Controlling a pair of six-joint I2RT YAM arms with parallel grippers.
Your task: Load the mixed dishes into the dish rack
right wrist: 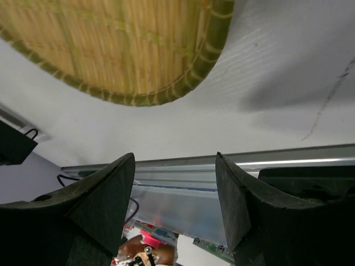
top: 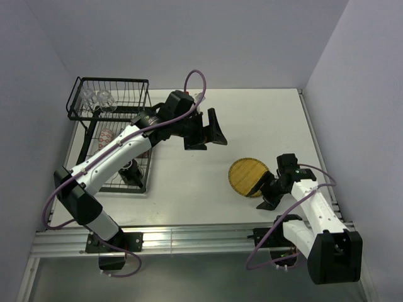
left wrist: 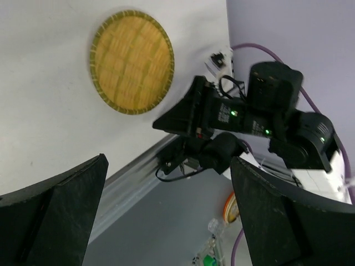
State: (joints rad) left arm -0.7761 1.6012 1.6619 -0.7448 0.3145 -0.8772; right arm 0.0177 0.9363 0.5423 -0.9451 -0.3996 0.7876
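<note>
Plate (top: 247,177): round, yellow, woven like flat basketwork, with straw-coloured strips crossing in a check and a darker olive rim of short bound stitches. It lay flat on the table (top: 189,201), right of centre and well apart from the dish rack (top: 140,184).

My right gripper (top: 261,190) sat low at the plate's near-right edge, black wedge fingers spread, nothing between them. From above the fingertips overlapped the rim; I could not tell whether they touched it. Its wrist view showed the rim curving just past the spread fingers (right wrist: 105,194).

My left gripper (top: 212,130) hung above the table's middle, tilted toward the plate, jaws at full spread and empty.

Dish rack: black wire in two tiers, at the far-left corner. Two clear glasses (top: 96,98) sat in the raised upper basket. Dishes in the lower tier were partly hidden by my left arm, too unclear to name.

Table: white, matte, faintly scuffed. A ribbed aluminium rail (top: 189,234) ran along its near edge. Walls (top: 252,38) were plain, pale lilac-grey, closing three sides. Purple cable (top: 195,78) looped over each arm.
</note>
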